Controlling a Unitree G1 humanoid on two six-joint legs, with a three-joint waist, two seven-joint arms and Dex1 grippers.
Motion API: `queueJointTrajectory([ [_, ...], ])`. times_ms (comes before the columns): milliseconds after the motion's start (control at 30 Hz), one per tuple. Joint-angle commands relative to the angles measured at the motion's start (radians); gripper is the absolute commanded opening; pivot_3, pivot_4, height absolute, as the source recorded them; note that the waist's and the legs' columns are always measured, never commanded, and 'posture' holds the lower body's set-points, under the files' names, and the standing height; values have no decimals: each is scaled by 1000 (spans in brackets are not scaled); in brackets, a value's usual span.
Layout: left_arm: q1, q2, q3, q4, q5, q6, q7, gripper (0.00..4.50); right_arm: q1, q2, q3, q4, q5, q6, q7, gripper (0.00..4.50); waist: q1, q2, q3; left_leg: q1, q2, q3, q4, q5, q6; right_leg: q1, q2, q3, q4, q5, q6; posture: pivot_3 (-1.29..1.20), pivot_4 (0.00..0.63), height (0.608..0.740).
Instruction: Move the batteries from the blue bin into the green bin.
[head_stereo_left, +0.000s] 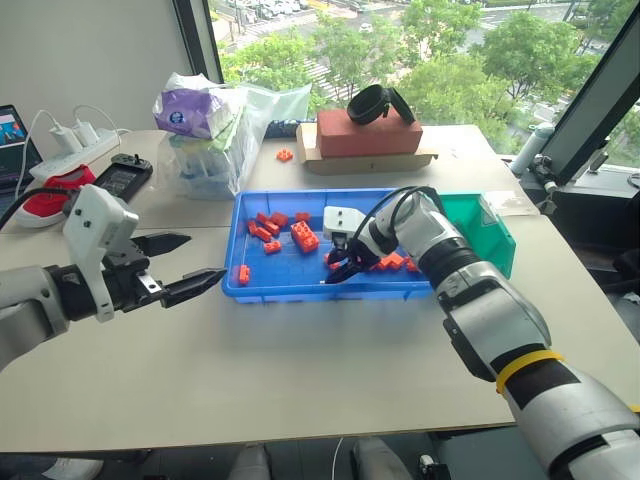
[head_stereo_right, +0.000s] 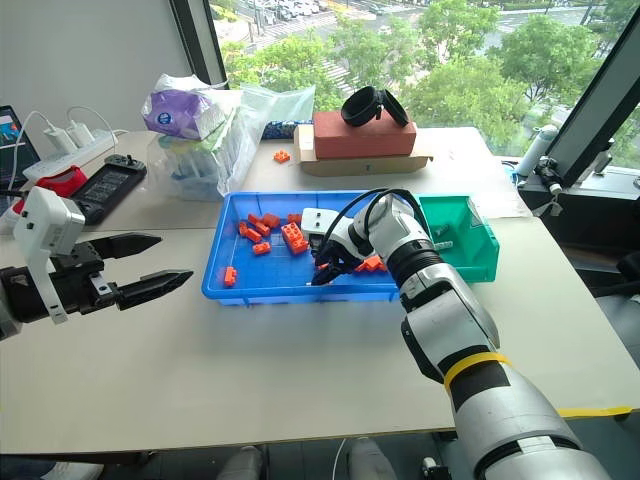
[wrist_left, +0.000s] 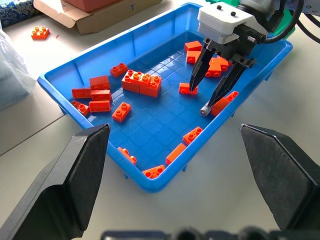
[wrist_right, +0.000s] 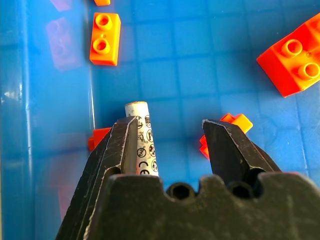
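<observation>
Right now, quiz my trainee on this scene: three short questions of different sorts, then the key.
1. True or false: the right hand is inside the green bin.
2. What leans against one finger of the right hand? A) an orange brick B) a battery C) a screw
3. In a word: how do the jaws of the left hand, beside the blue bin, stand?

Key: 1 false, it is in the blue bin; 2 B; 3 open.

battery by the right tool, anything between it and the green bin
Only walls: the battery lies against one finger of the open right tool, low in the blue bin. That bin's rim and the green bin wall must be cleared; orange bricks lie alongside.
</observation>
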Motion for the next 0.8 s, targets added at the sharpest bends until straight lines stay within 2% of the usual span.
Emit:
queueJointTrajectory([
  [33, -18, 10, 2, -5, 12, -22, -3, 4500, 21, -25, 18, -20, -21, -11, 29, 2435, 1, 0, 0, 0, 0, 0, 0, 0, 0, 0, 0, 0, 0, 0, 0, 0, 150, 740],
  [300, -31, 11, -11, 2, 27, -21, -9, 4500, 21, -16, 18, 17, -9, -34, 106, 2435, 3, 0, 0, 0, 0, 0, 0, 0, 0, 0, 0, 0, 0, 0, 0, 0, 150, 740],
  [700, -13, 0, 1, -16, 26, -16, -1, 4500, -14, -7, 40, 145, -82, -114, 35, 2435, 1, -1, 0, 1, 0, 0, 0, 0, 0, 1, 0, 0, 0, 0, 0, 0, 150, 740],
  [733, -10, -1, 3, -19, 25, -15, 1, 4500, -14, -8, 38, 149, -82, -115, 34, 1934, 1, -1, 0, 1, 0, 0, 0, 0, 0, 1, 0, 0, 0, 0, 0, 0, 150, 740],
  [800, -7, -1, 5, -20, 24, -16, 3, 4500, -13, -10, 35, 153, -82, -114, 31, 1386, 1, -1, 0, 2, 0, 0, 0, 0, -1, 2, 0, 0, 0, 0, 0, 0, 150, 740],
])
